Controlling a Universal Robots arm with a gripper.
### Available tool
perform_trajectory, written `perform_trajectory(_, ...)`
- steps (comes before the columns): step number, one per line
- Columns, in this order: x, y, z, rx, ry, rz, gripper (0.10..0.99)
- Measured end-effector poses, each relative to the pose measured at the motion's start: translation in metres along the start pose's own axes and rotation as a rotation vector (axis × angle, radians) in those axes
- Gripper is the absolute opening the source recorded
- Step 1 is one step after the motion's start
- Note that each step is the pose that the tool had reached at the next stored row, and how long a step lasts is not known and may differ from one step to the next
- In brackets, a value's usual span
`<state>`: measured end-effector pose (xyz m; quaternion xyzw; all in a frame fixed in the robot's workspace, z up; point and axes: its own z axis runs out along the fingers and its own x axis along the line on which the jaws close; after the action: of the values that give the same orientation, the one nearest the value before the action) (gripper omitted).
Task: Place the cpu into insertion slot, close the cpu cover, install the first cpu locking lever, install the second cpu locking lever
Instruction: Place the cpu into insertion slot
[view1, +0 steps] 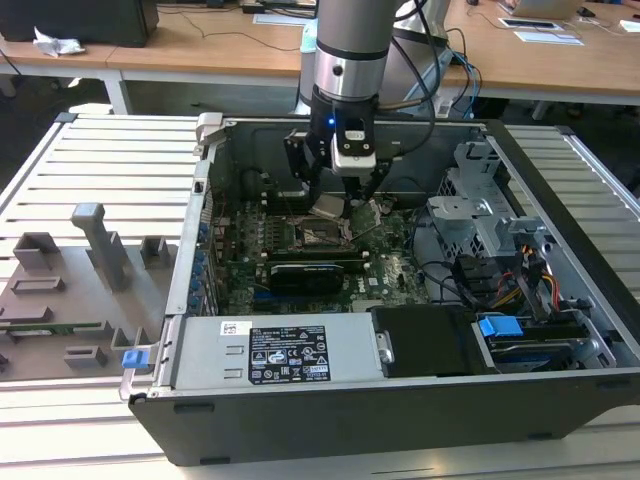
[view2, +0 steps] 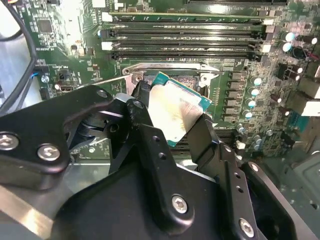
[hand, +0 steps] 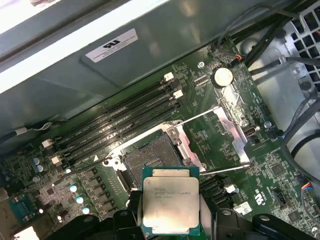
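Daylight fills the exterior view unevenly. The slatted surface (view1: 100, 160) at nine o'clock of the computer case (view1: 400, 420) looks pale, and it is washed white near its eleven o'clock corner. Inside the case the motherboard (view1: 240, 265) lies in shade, darkest beneath my arm. In the second wrist view glare burns the cpu (view2: 177, 110) gripped in my claw (view2: 172, 114) almost white. A patch of motherboard is blown out too, but my black links keep their detail. In the first wrist view the cpu is evenly lit, and the insertion slot (hand: 152, 160) glints along its silver rim.
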<state>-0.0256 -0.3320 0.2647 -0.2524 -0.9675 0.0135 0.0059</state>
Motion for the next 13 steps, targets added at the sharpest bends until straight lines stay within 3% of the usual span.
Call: perform_trajectory(13, 0.0000, 0.0000, 0.0013, 0.024, -0.0086, 0.189, 0.541)
